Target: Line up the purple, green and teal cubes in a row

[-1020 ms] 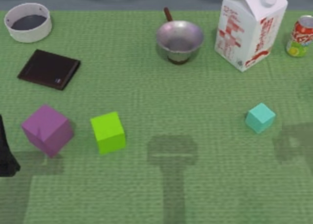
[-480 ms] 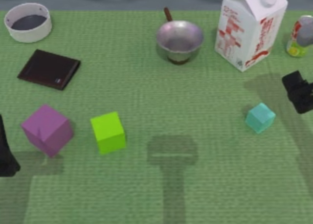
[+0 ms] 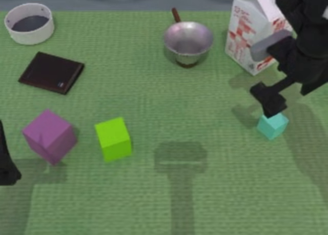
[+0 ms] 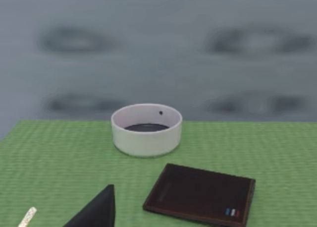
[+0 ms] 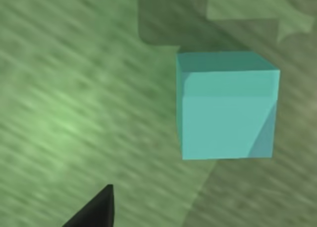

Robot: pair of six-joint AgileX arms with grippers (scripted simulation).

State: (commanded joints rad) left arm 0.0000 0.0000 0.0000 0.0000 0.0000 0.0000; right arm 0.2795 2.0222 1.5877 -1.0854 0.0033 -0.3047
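Right tool [image 3: 270, 102] above teal cube [image 3: 272, 125], cube just toward 6 o'clock; opening cannot be told.

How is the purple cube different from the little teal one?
The purple cube is clearly bigger than the teal cube. The purple cube sits at the table's left, next to the green cube; the teal cube sits alone at the right. The right pincer hangs just above the teal cube, while nothing is over the purple cube. Both are plain matte cubes resting on the cloth.
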